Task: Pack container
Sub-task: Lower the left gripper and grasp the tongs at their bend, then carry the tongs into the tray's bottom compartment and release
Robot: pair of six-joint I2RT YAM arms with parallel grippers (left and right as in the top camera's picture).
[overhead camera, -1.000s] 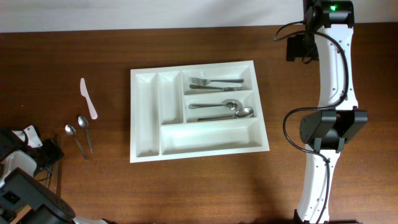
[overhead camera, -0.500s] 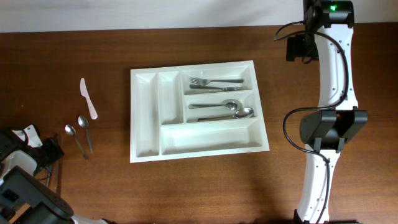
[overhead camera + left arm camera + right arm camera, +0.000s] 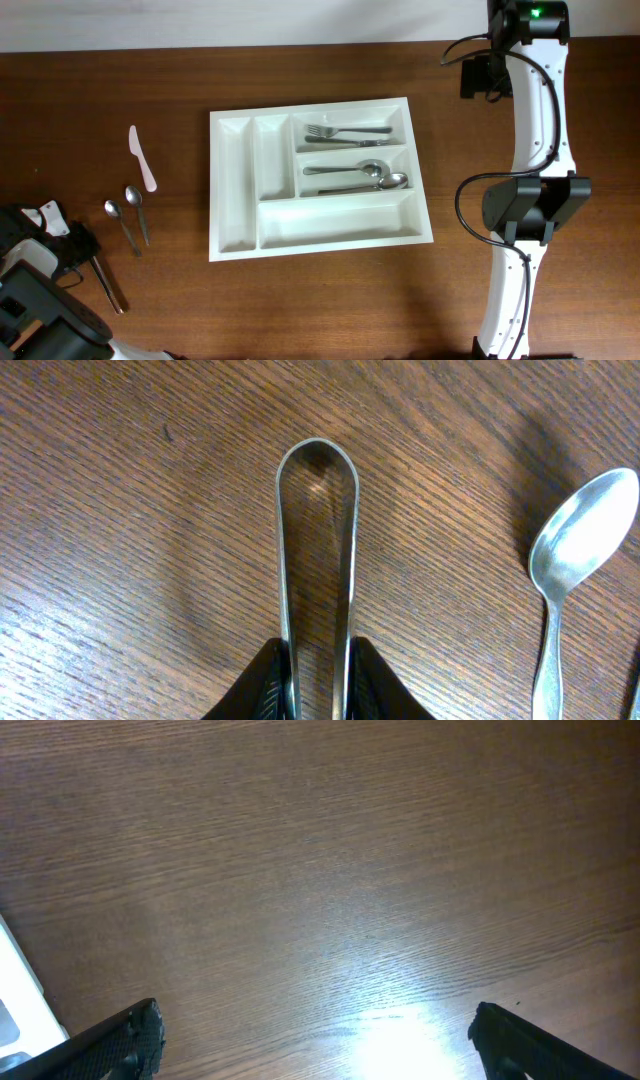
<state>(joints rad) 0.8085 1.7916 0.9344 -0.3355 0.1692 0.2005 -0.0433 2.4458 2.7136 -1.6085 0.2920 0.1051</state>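
Your left gripper (image 3: 318, 675) pinches the rounded handle of a metal utensil (image 3: 317, 540), just beside a loose spoon (image 3: 575, 555). Your right gripper (image 3: 318, 1040) hangs with its jaws spread wide over the wooden table (image 3: 330, 870). You have the container (image 3: 340, 218) at mid-table, well apart from both grippers, with forks (image 3: 345, 132) and spoons (image 3: 375, 176) in two of its long compartments.

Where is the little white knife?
In the overhead view, the white knife lies on the table, left of the container, just above two loose spoons.
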